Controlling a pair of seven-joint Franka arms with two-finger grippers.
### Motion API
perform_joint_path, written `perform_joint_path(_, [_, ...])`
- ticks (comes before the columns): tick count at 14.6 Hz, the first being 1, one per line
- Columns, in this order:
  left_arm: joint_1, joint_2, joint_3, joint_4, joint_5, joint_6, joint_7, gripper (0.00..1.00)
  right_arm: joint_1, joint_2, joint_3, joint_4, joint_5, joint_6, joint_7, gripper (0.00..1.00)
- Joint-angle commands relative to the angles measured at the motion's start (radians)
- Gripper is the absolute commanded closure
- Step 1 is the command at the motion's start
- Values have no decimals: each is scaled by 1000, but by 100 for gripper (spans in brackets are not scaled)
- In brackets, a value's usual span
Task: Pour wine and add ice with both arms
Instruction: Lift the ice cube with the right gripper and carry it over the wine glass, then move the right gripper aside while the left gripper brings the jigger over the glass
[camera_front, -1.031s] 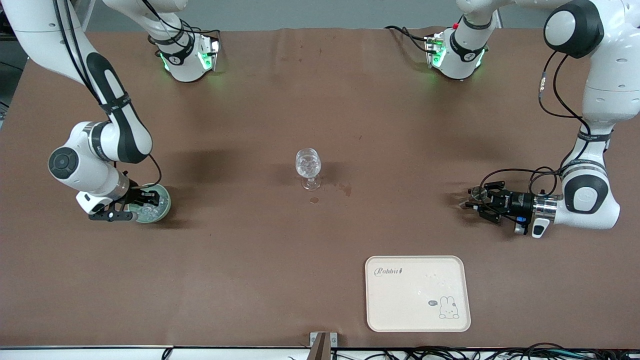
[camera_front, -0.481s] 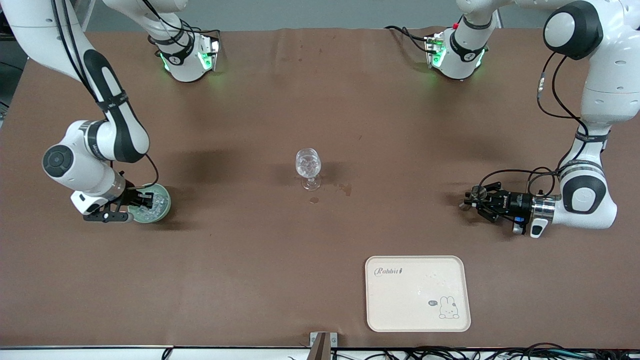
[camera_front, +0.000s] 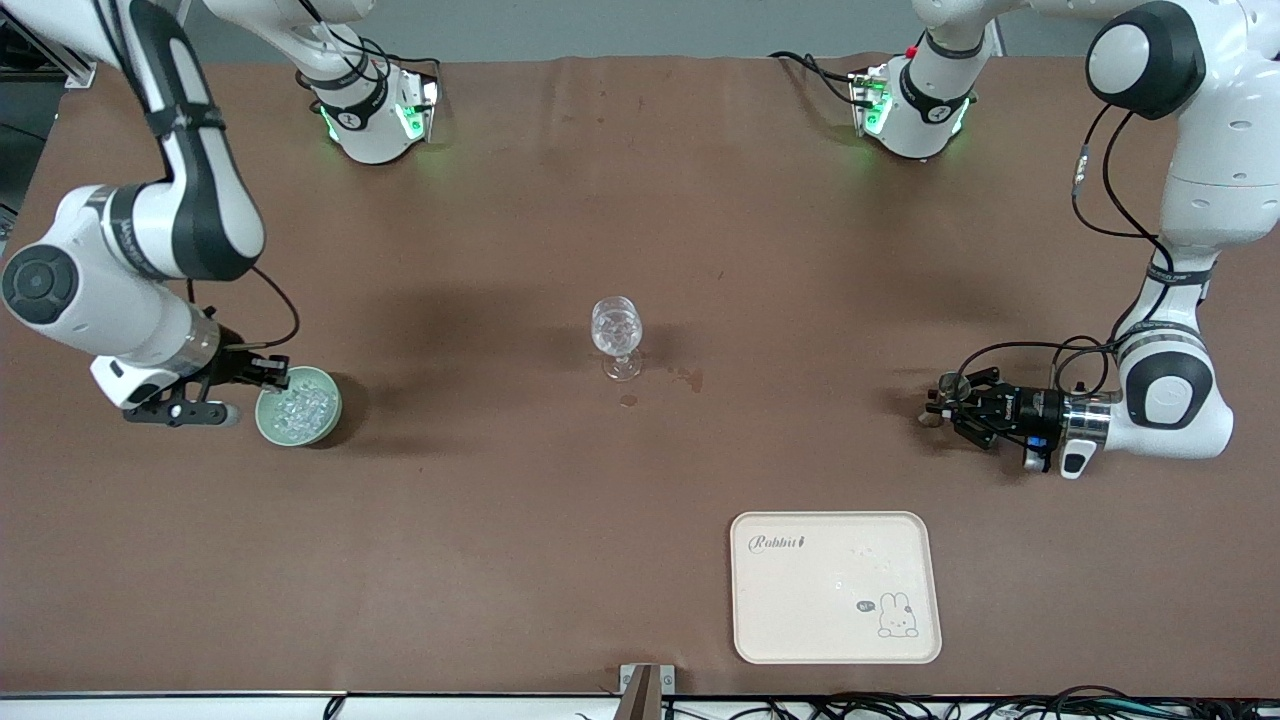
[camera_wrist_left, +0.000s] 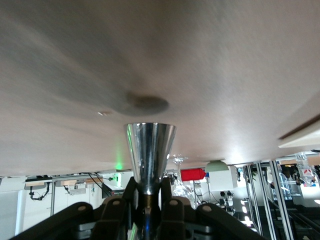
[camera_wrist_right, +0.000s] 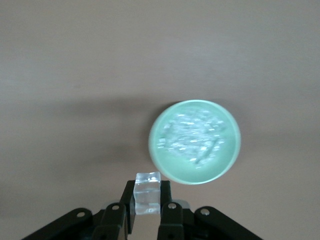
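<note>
A clear wine glass (camera_front: 617, 335) with glittering bits inside stands mid-table. A pale green bowl (camera_front: 334, 404) of ice (camera_front: 298, 408) sits toward the right arm's end. My right gripper (camera_front: 277, 373) hangs high over the bowl's edge, shut on one clear ice cube (camera_wrist_right: 147, 180); the bowl (camera_wrist_right: 156, 150) shows below it in the right wrist view. My left gripper (camera_front: 938, 408) lies level, low over the table toward the left arm's end, shut on the waist of a shiny metal cone-shaped cup (camera_wrist_left: 150, 150). No wine is in view.
A cream rabbit tray (camera_front: 745, 600) lies near the front edge, nearer to the camera than the left gripper. Small dark stains (camera_front: 628, 400) mark the brown cloth beside the glass. Both arm bases (camera_front: 375, 110) stand along the back edge.
My right gripper shut on an ice cube inside the bowl and lifted out toward the right arm's end. My left gripper closed on the metal cup and barely moved.
</note>
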Motion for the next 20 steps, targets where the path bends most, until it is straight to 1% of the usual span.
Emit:
perform_joint_path(1, [-2, -22, -61, 1, -41, -19, -69, 99, 135, 12, -1, 80, -13, -59, 169, 100])
perform_joint_path(2, [-3, -28, -79, 3, -44, -19, -97, 99, 181, 14, 1, 105, -3, -71, 227, 100])
perform_joint_path(4, [-2, -51, -145, 3, -56, -6, -176, 99, 279, 15, 1, 148, 7, -80, 325, 100])
perform_joint_path(5, [-3, -63, -162, 3, -61, 2, -213, 99, 335, 15, 1, 160, 8, -85, 399, 100])
perform_joint_path(6, [-5, -72, -194, 1, -61, 16, -250, 99, 383, 15, 1, 162, 28, -85, 451, 100])
perform_joint_path(8, [-5, -97, -244, -3, -59, 52, -325, 100, 460, 15, -1, 183, 103, -87, 501, 100])
perform_joint_path(9, [-8, -117, -273, -8, -58, 77, -370, 100, 491, 15, -1, 198, 112, -87, 525, 100])
perform_joint_path(10, [-22, -130, -285, -8, -56, 92, -410, 100, 527, 18, -1, 215, 113, -84, 574, 100])
perform_joint_path(11, [-34, -146, -287, -8, -56, 97, -440, 100, 558, 32, -1, 227, 113, -73, 614, 100])
perform_joint_path(13, [-60, -175, -287, -8, -56, 97, -490, 100, 600, 85, -2, 282, 113, -74, 659, 100])
perform_joint_path(15, [-81, -198, -287, -10, -56, 105, -539, 100, 652, 139, -2, 315, 106, -71, 729, 100])
perform_joint_path(18, [-118, -229, -288, -20, -56, 146, -600, 100, 692, 202, -2, 358, 106, -70, 761, 100])
perform_joint_path(20, [-138, -244, -290, -20, -56, 157, -635, 100, 686, 210, -4, 373, 102, -73, 772, 100])
